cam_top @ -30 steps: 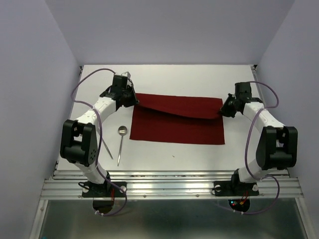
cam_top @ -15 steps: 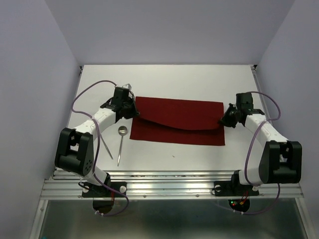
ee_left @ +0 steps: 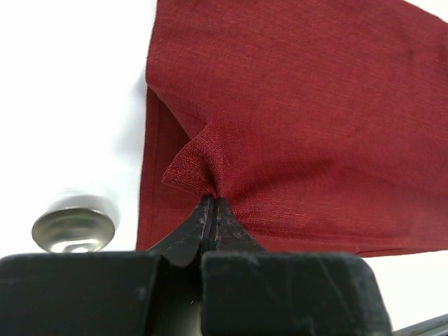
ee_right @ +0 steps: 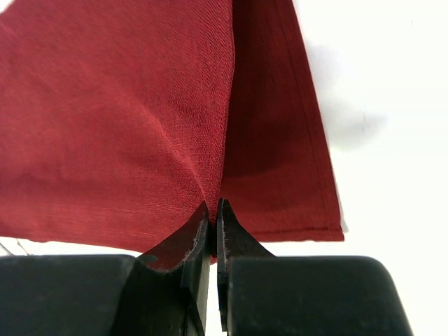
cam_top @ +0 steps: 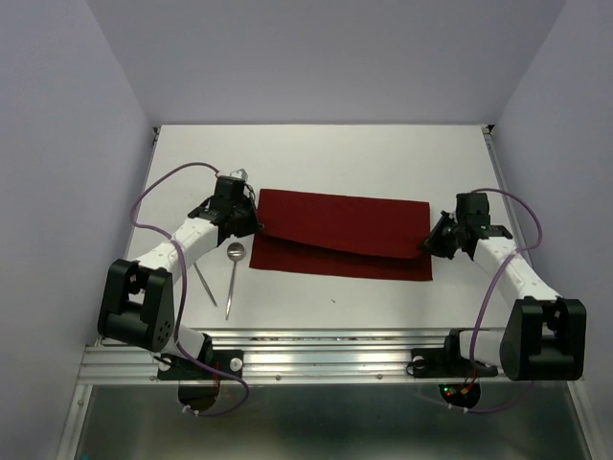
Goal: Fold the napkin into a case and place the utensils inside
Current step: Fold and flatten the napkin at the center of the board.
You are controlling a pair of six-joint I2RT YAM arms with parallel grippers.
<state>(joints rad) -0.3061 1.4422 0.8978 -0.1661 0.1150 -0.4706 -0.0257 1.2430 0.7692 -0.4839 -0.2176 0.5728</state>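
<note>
The napkin (cam_top: 340,233) is dark red throughout and unpatterned. The wrist views show a fine woven grain, and the lower layer reads a shade darker under the upper layer's shadow. The table (cam_top: 383,153) is plain white. The spoon (cam_top: 233,273) and the thin straight utensil (cam_top: 205,284) are silver metal, grey where shaded. The left gripper (ee_left: 211,203) and right gripper (ee_right: 213,206) are matt black. The left arm (cam_top: 182,244) and right arm (cam_top: 512,268) have white links and black joint housings, with purple cables (cam_top: 146,190). The walls (cam_top: 316,57) are pale lilac and the rail (cam_top: 326,356) is silver-grey.
</note>
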